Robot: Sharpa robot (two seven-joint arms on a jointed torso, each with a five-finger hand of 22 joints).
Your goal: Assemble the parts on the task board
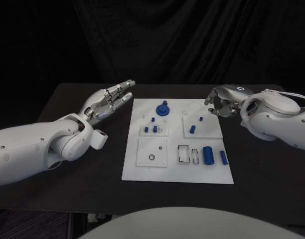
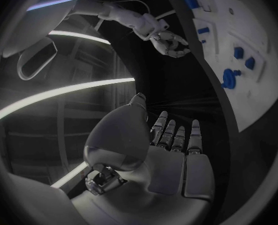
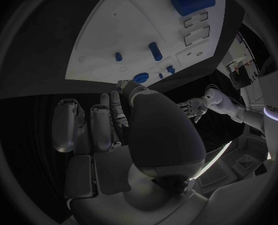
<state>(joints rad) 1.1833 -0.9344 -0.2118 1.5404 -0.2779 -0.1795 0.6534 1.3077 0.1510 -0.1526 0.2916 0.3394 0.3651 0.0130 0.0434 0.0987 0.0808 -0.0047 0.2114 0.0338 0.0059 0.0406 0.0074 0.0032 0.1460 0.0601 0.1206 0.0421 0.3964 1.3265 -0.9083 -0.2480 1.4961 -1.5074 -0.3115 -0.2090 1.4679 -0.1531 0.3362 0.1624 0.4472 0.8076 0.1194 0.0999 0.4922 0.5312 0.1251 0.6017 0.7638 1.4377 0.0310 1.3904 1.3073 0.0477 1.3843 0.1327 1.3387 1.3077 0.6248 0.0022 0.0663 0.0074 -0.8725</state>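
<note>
The white task board (image 1: 139, 169) lies mid-table. On it are a blue gear-like part (image 1: 162, 109) at the far end, small blue pegs (image 1: 150, 129) and another peg (image 1: 193, 130) in the middle plates, and two blue cylinders (image 1: 208, 155) lying near the right side. My left hand (image 1: 109, 102) hovers beside the board's far left corner, fingers stretched out and holding nothing; its palm (image 2: 170, 160) faces the board (image 2: 257, 55). My right hand (image 1: 224, 106) hangs over the far right corner with loosely bent fingers (image 3: 92, 130), nothing in them. The largest cylinder (image 3: 193, 1) lies far from it.
The black table (image 1: 260, 169) has bare strips on both sides of the board. Empty white slots (image 1: 189, 153) sit left of the cylinders, and a plate with a small ring hole (image 1: 152, 158) is at the near left. My right hand (image 2: 170, 42) shows across the board.
</note>
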